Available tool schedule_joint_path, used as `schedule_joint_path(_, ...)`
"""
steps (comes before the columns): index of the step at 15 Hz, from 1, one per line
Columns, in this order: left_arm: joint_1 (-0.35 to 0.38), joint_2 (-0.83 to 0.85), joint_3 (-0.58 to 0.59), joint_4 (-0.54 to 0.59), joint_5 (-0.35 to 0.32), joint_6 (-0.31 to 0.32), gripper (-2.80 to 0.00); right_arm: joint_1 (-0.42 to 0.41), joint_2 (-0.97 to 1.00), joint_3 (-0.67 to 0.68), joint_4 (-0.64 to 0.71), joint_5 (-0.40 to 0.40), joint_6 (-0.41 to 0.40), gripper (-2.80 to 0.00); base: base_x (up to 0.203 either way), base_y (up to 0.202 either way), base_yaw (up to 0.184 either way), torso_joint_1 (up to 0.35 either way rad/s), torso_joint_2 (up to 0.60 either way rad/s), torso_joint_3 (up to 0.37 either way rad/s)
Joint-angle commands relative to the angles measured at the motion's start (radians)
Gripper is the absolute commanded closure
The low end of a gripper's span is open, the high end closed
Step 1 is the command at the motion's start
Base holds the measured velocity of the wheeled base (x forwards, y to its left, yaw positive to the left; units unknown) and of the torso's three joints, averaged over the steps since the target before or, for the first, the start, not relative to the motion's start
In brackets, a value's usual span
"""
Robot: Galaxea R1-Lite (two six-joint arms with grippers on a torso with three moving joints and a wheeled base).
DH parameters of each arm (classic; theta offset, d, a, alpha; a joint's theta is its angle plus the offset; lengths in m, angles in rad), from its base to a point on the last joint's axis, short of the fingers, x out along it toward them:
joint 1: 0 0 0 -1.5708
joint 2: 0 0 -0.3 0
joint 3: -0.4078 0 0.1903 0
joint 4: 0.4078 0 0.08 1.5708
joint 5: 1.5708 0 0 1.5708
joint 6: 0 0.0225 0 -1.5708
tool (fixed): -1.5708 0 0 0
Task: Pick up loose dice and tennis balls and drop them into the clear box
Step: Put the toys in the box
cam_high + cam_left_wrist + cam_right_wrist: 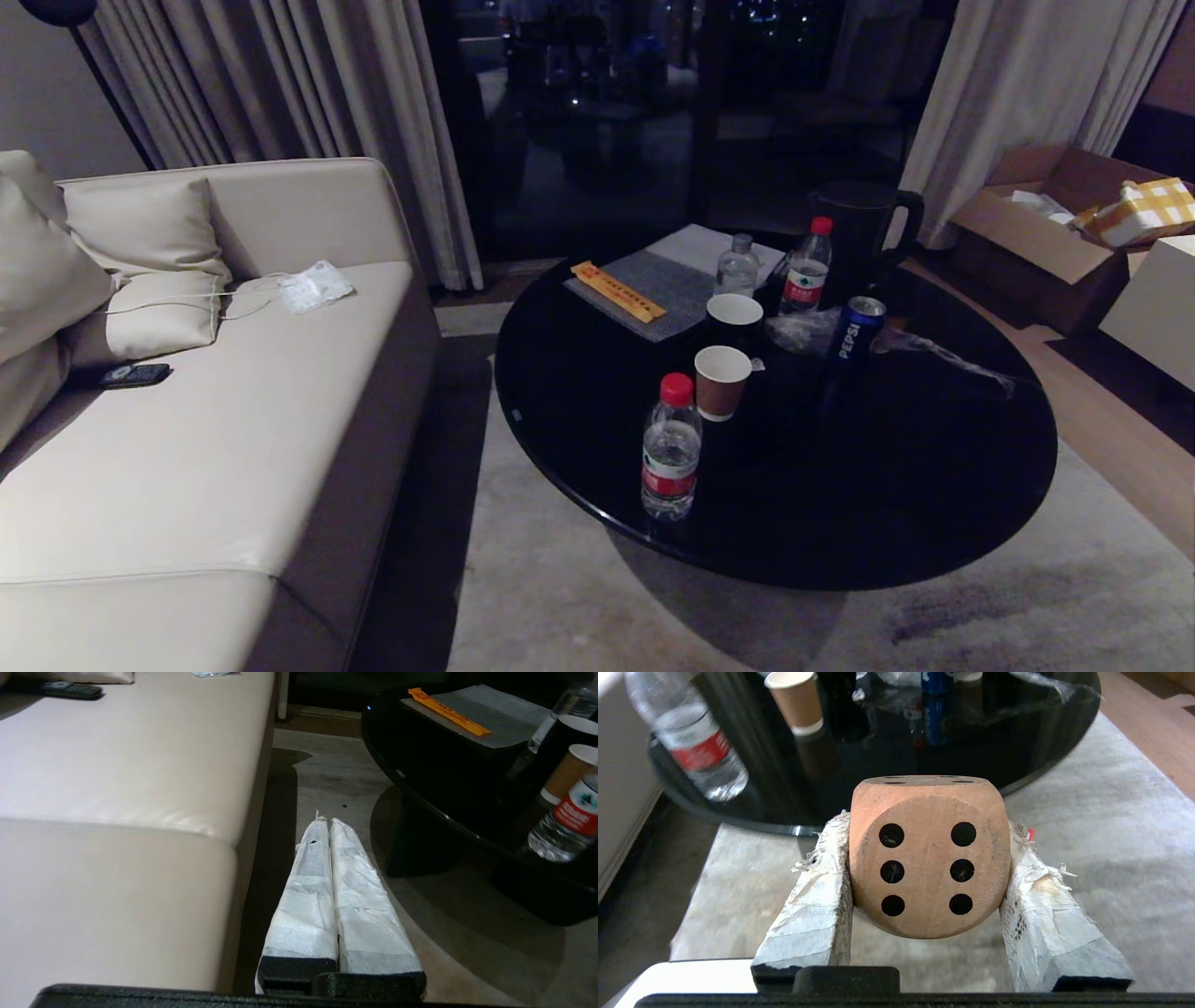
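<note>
My right gripper (927, 826) is shut on a tan wooden die (929, 856), whose six-pip face is turned toward the wrist camera. It hangs above the grey carpet, just short of the round black table's rim (794, 830). My left gripper (325, 820) is shut on nothing, its white-wrapped fingers pressed together over the carpet strip between sofa and table. Neither arm shows in the head view. The tennis balls and the clear box are out of view.
A beige sofa (187, 467) stands on the left with a remote control on it. The black table (924, 523) carries water bottles (670, 448), paper cups (722, 381), a Pepsi can (857, 331) and a grey mat (667, 291). A cardboard box (1055, 238) sits at the far right.
</note>
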Motion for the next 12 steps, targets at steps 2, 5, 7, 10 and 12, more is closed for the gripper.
schedule_joint_path(2,0.000,0.002,0.002,0.000,0.001,-0.001,0.00,0.000,0.002,0.000,0.001,-0.001,0.000,0.00,-0.186,0.000,-0.002,0.006,0.00,-0.001)
schedule_joint_path(5,-0.001,0.002,0.002,0.000,0.001,-0.001,0.00,0.000,0.002,0.000,0.001,-0.001,0.001,0.00,-0.182,0.000,-0.003,0.004,0.00,0.002)
schedule_joint_path(7,-0.001,0.002,0.002,0.000,0.001,-0.003,0.00,0.000,0.002,0.000,0.001,-0.001,0.002,0.00,-0.180,0.000,-0.002,0.002,0.00,0.000)
schedule_joint_path(10,0.000,0.002,0.002,0.000,0.001,-0.006,0.00,0.000,0.002,0.000,0.001,-0.001,0.003,0.00,-0.181,0.000,-0.001,0.000,0.00,0.004)
schedule_joint_path(12,0.000,0.002,0.002,0.000,0.001,-0.006,0.00,0.000,0.002,0.000,0.001,-0.001,0.003,0.00,-0.183,0.000,0.000,0.003,0.00,0.001)
